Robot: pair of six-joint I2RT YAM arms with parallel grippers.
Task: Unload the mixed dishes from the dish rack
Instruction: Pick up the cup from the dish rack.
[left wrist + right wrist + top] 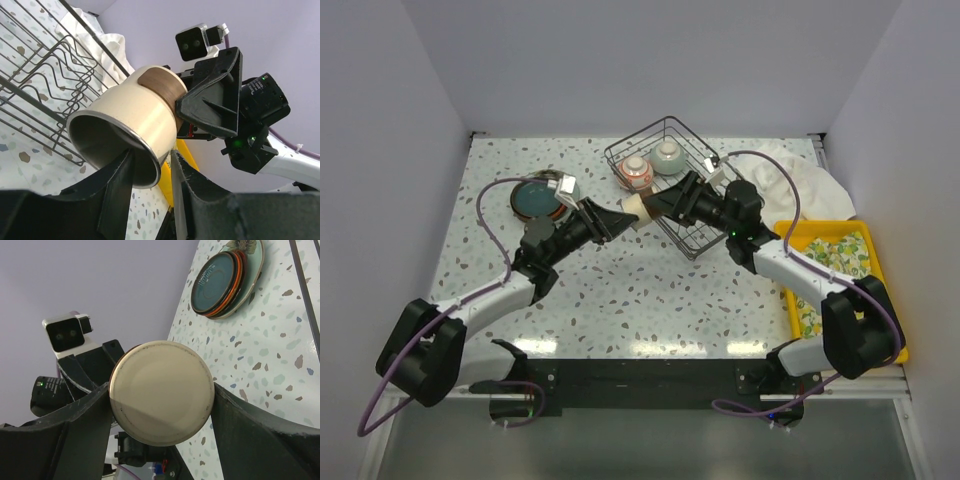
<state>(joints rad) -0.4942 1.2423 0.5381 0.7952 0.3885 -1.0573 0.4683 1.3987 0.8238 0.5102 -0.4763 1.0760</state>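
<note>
A cream cup with a brown band [636,207] hangs in the air between both arms, left of the dish rack [695,238]. My right gripper [656,205] is shut on the cup's base, whose flat bottom [161,392] fills the gap between its fingers. My left gripper [151,155] straddles the rim of the cup [135,115], one finger inside the mouth and one outside, with a sliver of gap at the outer finger. A red-patterned bowl [634,173] and a pale green bowl [668,157] sit in the rack. The plates [538,198] are stacked on the table at the left.
A white cloth [800,180] lies right of the rack. At the right edge is a yellow tray [880,262] holding a patterned cloth. The rack's wire dividers [45,65] show behind the cup in the left wrist view. The plate stack [222,282] shows in the right wrist view.
</note>
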